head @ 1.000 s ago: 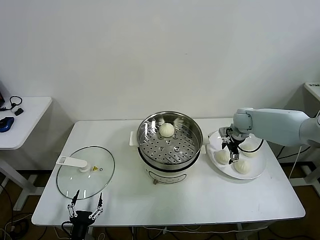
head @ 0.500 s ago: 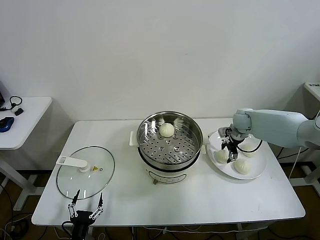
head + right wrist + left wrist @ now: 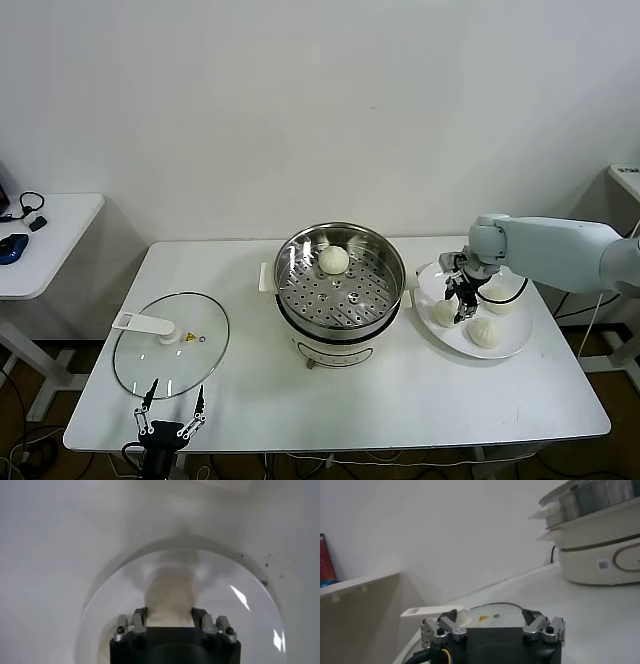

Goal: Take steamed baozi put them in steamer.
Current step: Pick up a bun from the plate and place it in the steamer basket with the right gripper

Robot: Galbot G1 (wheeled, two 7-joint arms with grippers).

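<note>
Your right end effector is clamped onto a bun that sits on the white plate, two more buns beside it. Another bun lies in the steamer, off toward the desk's middle. Your left end effector hangs spread open and empty near the glass lid.

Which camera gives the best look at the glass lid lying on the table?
The head view: the whole glass lid shows, flat on the table with its white handle. The left wrist view catches only part of it behind the left gripper. The right wrist view misses it.
</note>
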